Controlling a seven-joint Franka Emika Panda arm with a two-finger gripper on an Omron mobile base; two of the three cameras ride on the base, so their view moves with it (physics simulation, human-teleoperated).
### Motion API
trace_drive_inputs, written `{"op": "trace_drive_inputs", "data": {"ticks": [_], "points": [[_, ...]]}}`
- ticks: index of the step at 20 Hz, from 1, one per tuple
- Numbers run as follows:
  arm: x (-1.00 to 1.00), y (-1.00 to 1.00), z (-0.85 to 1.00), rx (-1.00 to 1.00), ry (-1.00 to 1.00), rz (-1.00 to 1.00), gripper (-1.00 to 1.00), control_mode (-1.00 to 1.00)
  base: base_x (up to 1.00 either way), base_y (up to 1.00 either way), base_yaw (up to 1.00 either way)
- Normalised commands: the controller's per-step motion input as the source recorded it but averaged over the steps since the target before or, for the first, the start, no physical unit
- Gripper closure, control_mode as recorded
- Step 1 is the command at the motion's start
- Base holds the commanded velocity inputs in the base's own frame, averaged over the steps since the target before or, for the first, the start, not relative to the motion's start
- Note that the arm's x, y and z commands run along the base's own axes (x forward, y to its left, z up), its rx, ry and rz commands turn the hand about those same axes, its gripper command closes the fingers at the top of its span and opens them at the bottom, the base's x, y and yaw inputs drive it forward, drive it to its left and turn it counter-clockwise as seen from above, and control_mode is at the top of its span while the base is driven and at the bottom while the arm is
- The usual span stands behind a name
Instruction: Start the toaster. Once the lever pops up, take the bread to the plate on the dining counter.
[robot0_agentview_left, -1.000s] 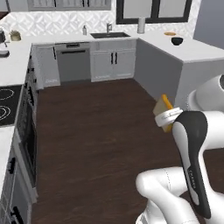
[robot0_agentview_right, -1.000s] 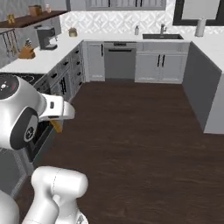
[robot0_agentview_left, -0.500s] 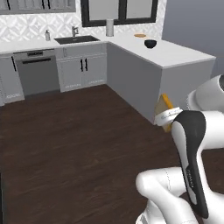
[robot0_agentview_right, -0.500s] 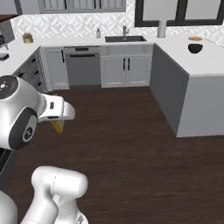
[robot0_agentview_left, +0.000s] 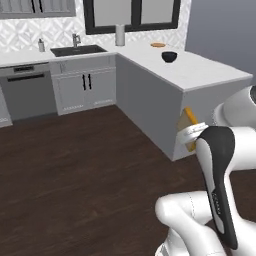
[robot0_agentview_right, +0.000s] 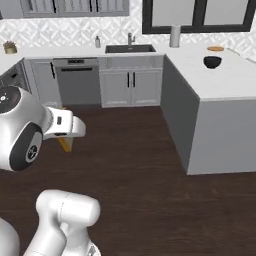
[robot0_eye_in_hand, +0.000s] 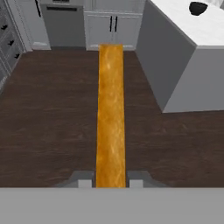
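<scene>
My gripper (robot0_eye_in_hand: 110, 181) is shut on the bread (robot0_eye_in_hand: 110, 113), a thin orange strip seen edge-on that runs up the middle of the hand view. From the base, the bread (robot0_agentview_left: 190, 118) sticks up out of the gripper (robot0_agentview_left: 193, 135) over the dark floor, just in front of the dining counter's near corner. The bread (robot0_agentview_right: 65, 143) hangs below the gripper (robot0_agentview_right: 67, 135) in the right base view. The dining counter (robot0_agentview_left: 200, 72) (robot0_agentview_right: 227, 82) is a white slab on a grey base. The orange plate (robot0_agentview_left: 158, 45) (robot0_agentview_right: 215, 48) lies at its far end. The toaster is out of view.
A black bowl (robot0_agentview_left: 169, 56) (robot0_agentview_right: 212, 62) (robot0_eye_in_hand: 198, 8) sits on the dining counter, nearer than the plate. Along the back wall are a sink (robot0_agentview_left: 77, 50), a dishwasher (robot0_agentview_left: 27, 95) and white cabinets (robot0_agentview_right: 130, 87). Dark wood floor (robot0_agentview_left: 85, 175) lies open between.
The whole picture has shifted as the base turned: the dining counter and back wall slid left and came closer. The gripper stays shut on the bread.
</scene>
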Motion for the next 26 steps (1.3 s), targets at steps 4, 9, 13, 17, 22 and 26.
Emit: {"op": "trace_drive_inputs", "data": {"ticks": [4, 9, 13, 17, 22, 26], "points": [[0.0, 0.0, 0.0, 0.0, 0.0, 0.0, 1.0, 1.0, 1.0, -1.0, 0.04], [0.0, 0.0, 0.0, 0.0, 0.0, 0.0, 1.0, 1.0, 1.0, -1.0, 0.07], [0.0, 0.0, 0.0, 0.0, 0.0, 0.0, 1.0, 1.0, 0.9, -1.0, 0.05], [0.0, 0.0, 0.0, 0.0, 0.0, 0.0, 1.0, 1.0, 0.8, -1.0, 0.04], [0.0, 0.0, 0.0, 0.0, 0.0, 0.0, 1.0, 1.0, 0.53, -1.0, 0.02], [0.0, 0.0, 0.0, 0.0, 0.0, 0.0, 1.0, 1.0, 0.51, -1.0, 0.02]]}}
